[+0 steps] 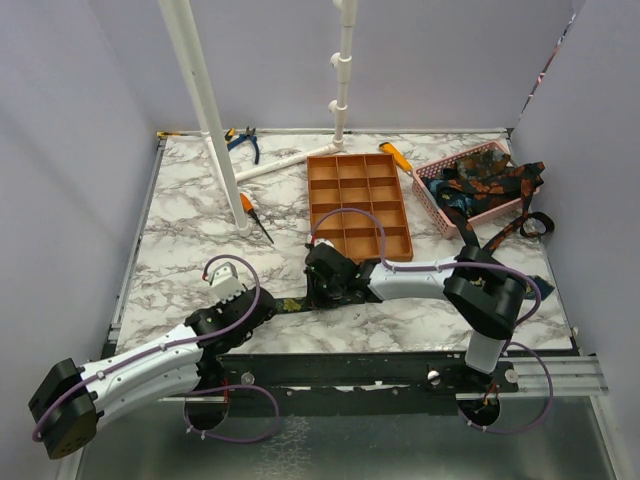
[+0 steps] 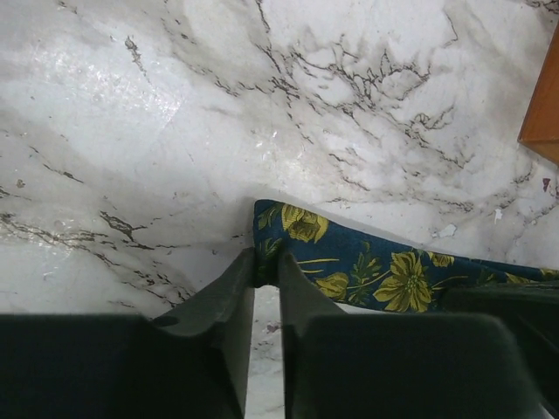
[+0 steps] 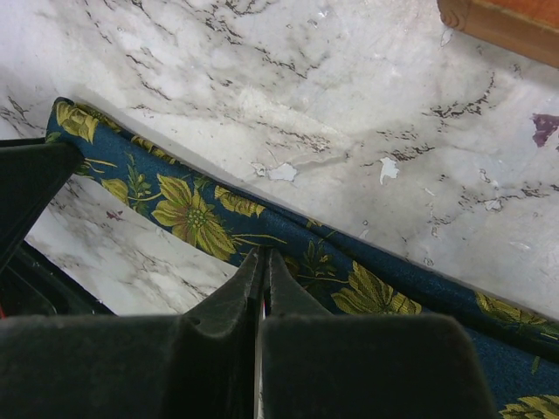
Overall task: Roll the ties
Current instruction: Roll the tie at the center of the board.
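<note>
One tie (image 1: 292,303), dark blue with yellow flowers, lies flat on the marble table between the two arms. In the left wrist view its narrow end (image 2: 384,271) points left, and my left gripper (image 2: 266,257) is shut on the corner of that end. My left gripper (image 1: 272,303) sits at the tie's left tip. My right gripper (image 1: 325,285) is just to its right. In the right wrist view my right gripper (image 3: 263,253) is shut, with its tips pinching the near edge of the tie (image 3: 201,214). More ties (image 1: 480,185) are heaped in the pink basket.
An orange compartment tray (image 1: 312,200) stands just behind the right gripper, and its corner (image 3: 507,22) shows close by. The pink basket (image 1: 440,215) is at the back right, with one tie (image 1: 520,225) hanging over its side. White pipe stand (image 1: 215,130), pliers (image 1: 243,142) and screwdriver (image 1: 250,212) stand back left.
</note>
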Controlling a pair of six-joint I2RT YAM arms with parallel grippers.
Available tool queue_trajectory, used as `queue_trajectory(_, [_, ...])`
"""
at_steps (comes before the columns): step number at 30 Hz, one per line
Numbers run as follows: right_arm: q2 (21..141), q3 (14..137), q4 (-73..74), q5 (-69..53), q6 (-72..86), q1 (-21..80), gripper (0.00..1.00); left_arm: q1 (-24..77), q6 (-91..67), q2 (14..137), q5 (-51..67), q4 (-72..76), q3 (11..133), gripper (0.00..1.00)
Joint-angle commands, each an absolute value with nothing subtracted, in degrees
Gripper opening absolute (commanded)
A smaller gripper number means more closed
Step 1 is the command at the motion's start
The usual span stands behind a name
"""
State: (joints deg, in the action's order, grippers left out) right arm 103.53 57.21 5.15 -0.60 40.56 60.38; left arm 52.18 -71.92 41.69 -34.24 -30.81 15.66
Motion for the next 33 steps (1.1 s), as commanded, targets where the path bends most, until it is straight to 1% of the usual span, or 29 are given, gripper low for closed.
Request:
queue_trajectory(1, [104.1,54.1,11.3,3.0,39.8,60.6,0.02,51.9,-71.9,43.6,-36.2,-30.3,15.8,0.09])
queue_trajectory(3, [103.6,54.0,11.4,3.0,39.8,60.6,0.01,51.9,-71.8,43.9,-36.2,-30.3,15.9,0.01])
queue_trajectory(4, [103.4,54.0,11.4,2.9,39.9,60.6,0.01,51.9,-71.7,43.9,-36.1,-30.3,15.8,0.00])
queue_trajectory(12, [100.5,59.0,11.9,0.3,37.5,60.6,0.03,51.9,-71.4,38.6,-35.7,-29.9,14.2,0.00])
queue_trajectory(16, [103.4,63.8,13.4,-2.8,35.3,61.4,0.02,51.9,-71.5,36.5,-35.8,-29.9,13.6,0.00])
queue_trajectory(21, [106.8,66.9,13.8,-4.8,33.8,62.0,0.00,51.9,-71.1,36.6,-35.7,-29.9,13.8,0.00])
queue_trajectory(33, [113.5,67.7,14.5,-7.2,35.3,62.1,0.00,51.9,-67.4,33.3,-34.8,-30.0,15.8,0.00])
